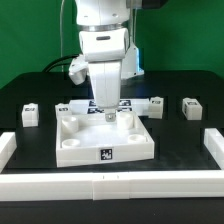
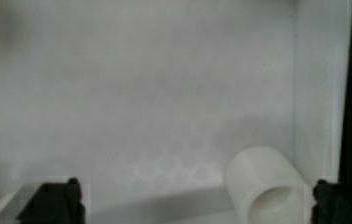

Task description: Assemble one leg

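You see your claw point(image 1: 107, 114) low over the tray point(image 1: 80, 150), spread wide and gripping nothing, a rounded white piece point(image 2: 262, 182) between its fingers point(image 2: 57, 203), while a leg point(image 1: 30, 114) lies on the desk point(image 1: 25, 95) at the exterior view's left.

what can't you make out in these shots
- Exterior view: the arm covers the middle of the marker board and part of the tray's back rim.
- Exterior view: the tag on the leg at this view's far left is too small to read.
- Wrist view: blurred; the round white part by the open gripper cannot be identified, and the frame edge cuts the fingers.
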Controlling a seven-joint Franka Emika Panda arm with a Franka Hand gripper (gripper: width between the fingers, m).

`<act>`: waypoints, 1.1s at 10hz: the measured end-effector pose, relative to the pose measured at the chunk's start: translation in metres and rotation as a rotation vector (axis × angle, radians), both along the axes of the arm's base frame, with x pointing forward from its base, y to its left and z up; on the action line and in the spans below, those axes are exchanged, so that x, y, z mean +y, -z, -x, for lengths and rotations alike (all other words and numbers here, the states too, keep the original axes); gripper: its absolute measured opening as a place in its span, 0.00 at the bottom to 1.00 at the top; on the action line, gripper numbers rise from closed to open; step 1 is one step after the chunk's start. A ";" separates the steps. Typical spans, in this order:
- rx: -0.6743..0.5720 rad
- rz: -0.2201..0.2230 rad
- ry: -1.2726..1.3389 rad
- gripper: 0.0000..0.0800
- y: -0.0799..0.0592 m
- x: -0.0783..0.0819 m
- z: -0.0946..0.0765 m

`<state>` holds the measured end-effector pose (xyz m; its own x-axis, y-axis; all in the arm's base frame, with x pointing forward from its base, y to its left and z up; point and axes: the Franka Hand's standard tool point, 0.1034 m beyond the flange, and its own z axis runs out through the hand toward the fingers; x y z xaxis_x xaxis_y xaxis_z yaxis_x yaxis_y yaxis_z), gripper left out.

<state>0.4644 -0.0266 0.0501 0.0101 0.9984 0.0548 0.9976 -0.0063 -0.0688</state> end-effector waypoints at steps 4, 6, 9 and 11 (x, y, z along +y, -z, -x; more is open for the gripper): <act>0.045 -0.020 -0.021 0.81 0.033 -0.027 0.047; 0.052 -0.025 -0.044 0.81 0.042 -0.026 0.051; 0.066 -0.020 -0.045 0.81 0.041 -0.026 0.047; 0.065 -0.020 -0.043 0.49 0.042 -0.026 0.047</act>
